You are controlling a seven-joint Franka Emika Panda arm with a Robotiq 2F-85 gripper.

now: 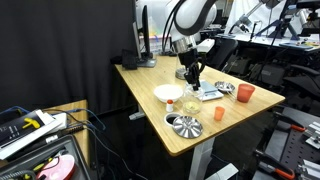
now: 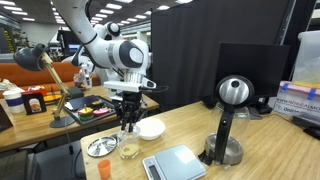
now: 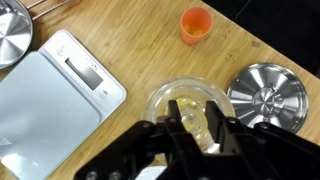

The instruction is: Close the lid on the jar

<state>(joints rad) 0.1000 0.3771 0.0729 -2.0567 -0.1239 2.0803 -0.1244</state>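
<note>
Your gripper (image 3: 197, 118) hangs right over the tall clear glass jar (image 3: 188, 103). In the wrist view its jaws stand moderately apart, with glass showing between them; whether they touch the rim, can't tell. An exterior view shows the jar (image 2: 129, 150) standing upright on the light wooden table (image 2: 260, 150) below the gripper (image 2: 127, 124), just near-left of the round white bowl (image 2: 151, 128). Only the wrist view looks down into the jar's mouth. Only an exterior view shows both small orange cups (image 1: 190, 106) (image 1: 245, 91); the wrist view catches one. Count: one jar, one bowl, one flat white scale (image 3: 55, 95), two round shiny metal pieces (image 3: 268, 95) (image 3: 12, 35), and two orange cups.
</note>
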